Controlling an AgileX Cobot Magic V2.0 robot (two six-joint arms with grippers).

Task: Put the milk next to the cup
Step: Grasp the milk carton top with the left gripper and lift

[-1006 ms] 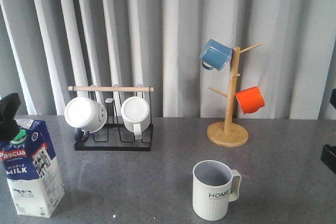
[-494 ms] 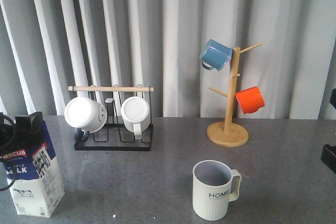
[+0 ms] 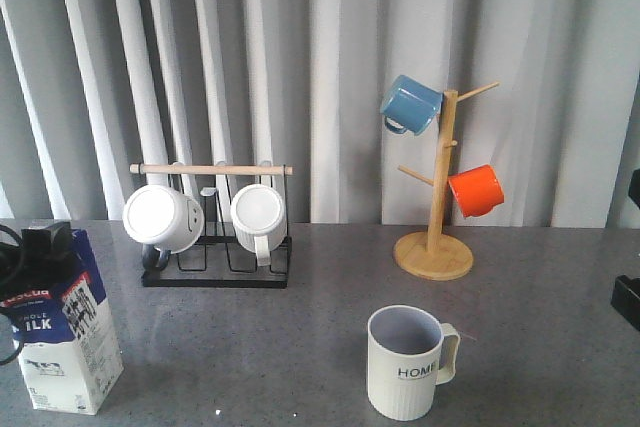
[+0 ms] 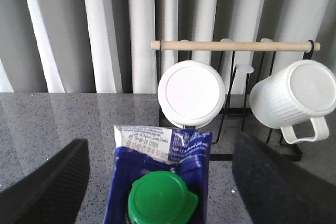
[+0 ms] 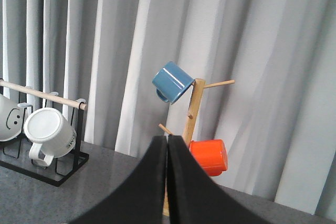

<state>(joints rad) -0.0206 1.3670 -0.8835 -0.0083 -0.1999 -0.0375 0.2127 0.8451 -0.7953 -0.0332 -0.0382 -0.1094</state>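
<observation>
The milk [image 3: 62, 332] stands upright at the near left corner of the table [image 3: 300, 337], its blue-and-white carton facing forward with part of the red label and the words on its side showing. The left gripper [image 4: 160, 182] is down over the top of it: in the left wrist view its two dark fingers [image 4: 50, 182] stand wide apart, one on each side of the carton, with the green cap [image 4: 160, 200] between them, and neither finger seems to touch the carton walls. The cup [image 3: 405, 362] sits near the front edge, a little right of the middle, well apart from the milk, its handle turned to the right and "HOME" readable on its smooth side. Toward the back left stands a black wire rack [image 3: 215, 247] with a wooden bar, holding two white mugs [image 3: 162, 219] on their sides. Toward the back right, a wooden mug tree [image 3: 435, 217] carries a blue mug [image 3: 410, 104] up high and an orange mug [image 3: 475, 190] lower down. The right gripper [image 5: 168, 182] has its fingers pressed together with nothing between them; it is off at the right edge of the table.
</observation>
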